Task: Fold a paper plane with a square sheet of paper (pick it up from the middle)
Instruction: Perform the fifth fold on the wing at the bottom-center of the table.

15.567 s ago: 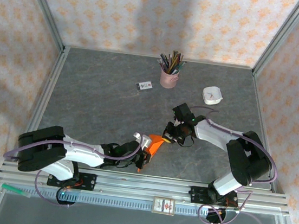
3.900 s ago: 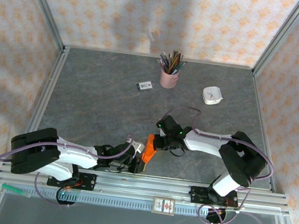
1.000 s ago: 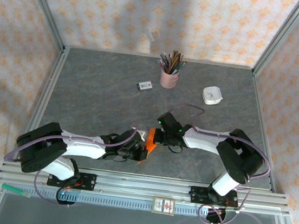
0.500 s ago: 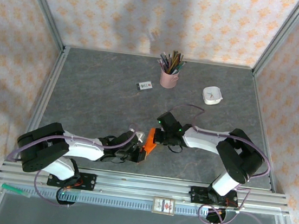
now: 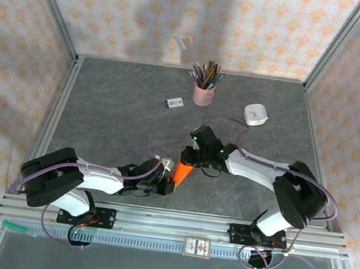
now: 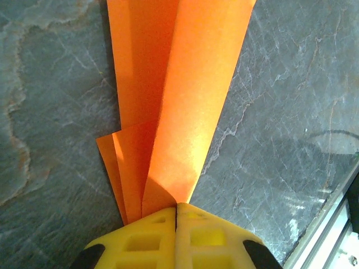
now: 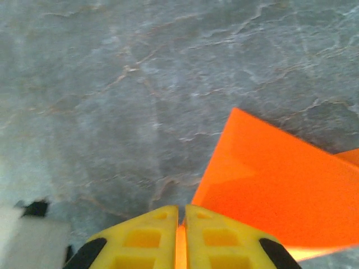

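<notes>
The paper plane [image 5: 181, 174] is a slim bright-orange wedge held just above the grey table between both arms. My left gripper [image 5: 169, 186] is shut on its narrow near end. In the left wrist view the yellow pads [image 6: 151, 235] of my left gripper [image 6: 177, 206] meet tightly on the layered folds of the paper plane [image 6: 179, 101], which fans away from them. My right gripper [image 5: 189, 162] is at the far end. In the right wrist view, my right gripper [image 7: 181, 210] shows a thin slit with orange in it, and a flap of the paper plane [image 7: 280, 185] spreads to the right.
A pink pencil cup [image 5: 203, 93] stands at the back centre. Left of it lies a small white card [image 5: 174, 102], and a small white dish [image 5: 255, 114] sits at the back right. An aluminium rail [image 5: 176, 222] runs along the near table edge, close to the left gripper.
The right gripper has shifted a little back and to the left. Its jaws now show a thin slit. The left gripper stays shut near the same spot.
</notes>
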Robot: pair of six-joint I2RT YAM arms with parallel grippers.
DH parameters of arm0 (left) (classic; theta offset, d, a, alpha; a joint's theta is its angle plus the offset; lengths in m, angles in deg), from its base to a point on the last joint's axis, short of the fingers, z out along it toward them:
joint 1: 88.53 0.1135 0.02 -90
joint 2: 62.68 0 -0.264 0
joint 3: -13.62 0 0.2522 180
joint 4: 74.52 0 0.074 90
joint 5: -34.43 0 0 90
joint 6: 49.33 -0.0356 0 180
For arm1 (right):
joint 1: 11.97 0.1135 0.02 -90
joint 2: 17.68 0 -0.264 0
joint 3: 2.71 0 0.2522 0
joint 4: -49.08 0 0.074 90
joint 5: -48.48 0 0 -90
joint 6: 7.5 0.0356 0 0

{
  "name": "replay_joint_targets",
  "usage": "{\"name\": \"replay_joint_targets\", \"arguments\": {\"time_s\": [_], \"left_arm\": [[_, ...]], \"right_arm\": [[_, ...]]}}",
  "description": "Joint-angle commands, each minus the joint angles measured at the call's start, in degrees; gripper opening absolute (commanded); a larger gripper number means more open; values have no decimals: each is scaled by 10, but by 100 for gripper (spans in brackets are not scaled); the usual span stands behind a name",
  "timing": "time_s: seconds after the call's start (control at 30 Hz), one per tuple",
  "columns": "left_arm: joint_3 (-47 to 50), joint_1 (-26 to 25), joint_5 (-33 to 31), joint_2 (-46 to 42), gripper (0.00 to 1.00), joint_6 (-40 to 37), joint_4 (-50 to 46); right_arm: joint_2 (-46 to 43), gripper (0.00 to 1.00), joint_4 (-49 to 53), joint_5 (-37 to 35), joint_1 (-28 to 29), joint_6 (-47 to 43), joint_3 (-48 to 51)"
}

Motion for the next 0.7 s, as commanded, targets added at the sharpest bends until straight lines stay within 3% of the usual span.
{"name": "replay_joint_targets", "arguments": {"time_s": [0.0, 0.27, 0.67], "left_arm": [[24, 2, -10, 10, 0, 5, -71], [25, 3, -13, 8, 0, 5, -77], [23, 3, -16, 5, 0, 1, -86]], "right_arm": [[-35, 10, -28, 27, 13, 20, 47], [-47, 7, -125, 54, 45, 79, 123], [-12, 6, -163, 72, 55, 89, 136]]}}
